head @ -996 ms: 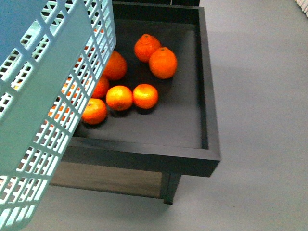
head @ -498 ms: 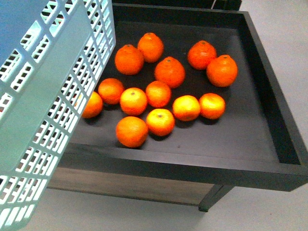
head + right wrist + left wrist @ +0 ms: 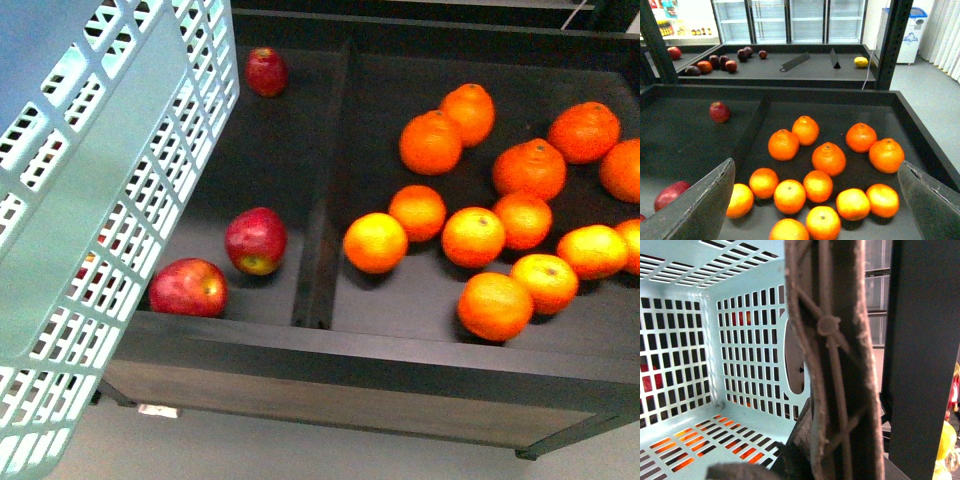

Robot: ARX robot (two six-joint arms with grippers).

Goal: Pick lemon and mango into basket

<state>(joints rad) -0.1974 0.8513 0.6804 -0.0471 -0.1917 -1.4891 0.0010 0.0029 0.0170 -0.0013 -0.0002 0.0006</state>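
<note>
The right fingers stand wide apart, empty, over tangerines. The left fingers clamp the basket. The lemon (probably that yellow fruit) sits on the far shelf; reaching short could grab a tangerine.

Grocery shop, produce section — black display trays of loose tangerines and red apples; glass-door fridges along the back wall; a chest freezer; a pale-blue basket.
</note>
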